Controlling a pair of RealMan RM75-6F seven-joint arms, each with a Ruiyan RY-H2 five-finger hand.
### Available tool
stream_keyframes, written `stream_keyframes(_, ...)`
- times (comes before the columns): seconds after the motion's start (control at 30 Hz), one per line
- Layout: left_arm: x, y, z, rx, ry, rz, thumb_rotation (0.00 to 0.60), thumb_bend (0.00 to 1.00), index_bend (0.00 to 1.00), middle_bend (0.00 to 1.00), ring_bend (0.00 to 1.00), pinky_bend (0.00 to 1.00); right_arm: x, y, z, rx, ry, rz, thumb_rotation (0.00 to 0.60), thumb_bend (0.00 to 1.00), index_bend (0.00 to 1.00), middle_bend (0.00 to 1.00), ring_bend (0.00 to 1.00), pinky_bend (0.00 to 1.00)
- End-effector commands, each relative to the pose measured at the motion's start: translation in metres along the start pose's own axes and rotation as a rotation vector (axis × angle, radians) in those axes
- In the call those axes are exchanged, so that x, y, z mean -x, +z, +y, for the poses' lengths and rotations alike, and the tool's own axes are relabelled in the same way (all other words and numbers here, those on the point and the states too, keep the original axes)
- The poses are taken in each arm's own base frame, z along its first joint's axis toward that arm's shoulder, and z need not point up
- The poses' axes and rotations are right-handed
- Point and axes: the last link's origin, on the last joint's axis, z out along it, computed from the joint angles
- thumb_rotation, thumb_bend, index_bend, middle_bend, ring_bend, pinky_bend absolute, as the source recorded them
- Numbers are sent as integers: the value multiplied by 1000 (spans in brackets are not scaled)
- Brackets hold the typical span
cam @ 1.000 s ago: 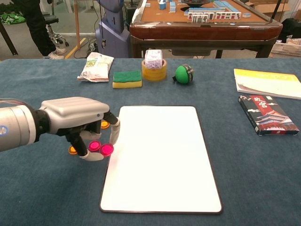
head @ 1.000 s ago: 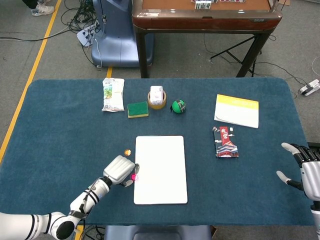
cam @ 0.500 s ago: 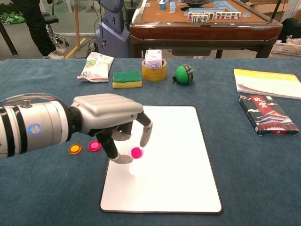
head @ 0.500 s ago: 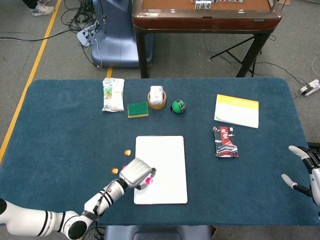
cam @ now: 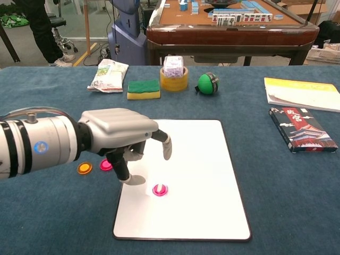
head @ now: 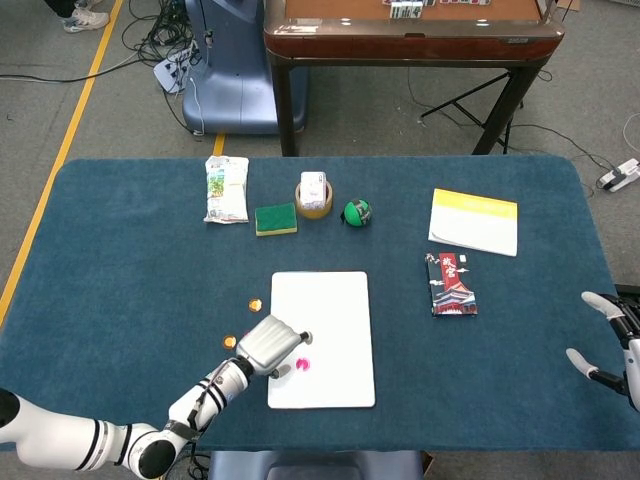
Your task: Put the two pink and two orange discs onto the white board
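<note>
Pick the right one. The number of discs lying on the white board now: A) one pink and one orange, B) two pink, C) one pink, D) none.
C: a single pink disc lies on the white board, free of the left hand; another pink disc and an orange disc sit on the cloth left of the board.

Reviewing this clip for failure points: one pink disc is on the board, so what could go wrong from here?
The left hand hangs just left of the pink disc on the white board; pulling back low could knock it off. The second pink disc and an orange disc lie close together, so one grab could disturb both.
</note>
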Motion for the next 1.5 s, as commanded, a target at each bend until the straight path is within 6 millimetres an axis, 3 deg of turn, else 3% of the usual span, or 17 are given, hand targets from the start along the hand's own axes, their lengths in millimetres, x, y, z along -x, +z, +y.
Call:
stream_keyframes(0.03,1,-2,-9,-33,6,9,600,296,427,1000,1000,1000,1,1,-1,0,-2,-3,600,23,237,286,255,319)
stream_keyframes(0.67,15,-2,-47,-174,15,-13,600,296,484,1000,1000,1000,7,5,-4,0,-20,-29,600,23,237,286,255,319)
stream_keyframes(1.5,28,-1,-58,-216,30,-46,600,296,512,1000,1000,1000,9,8,-6,0,-25,-39,600,23,237,286,255,319)
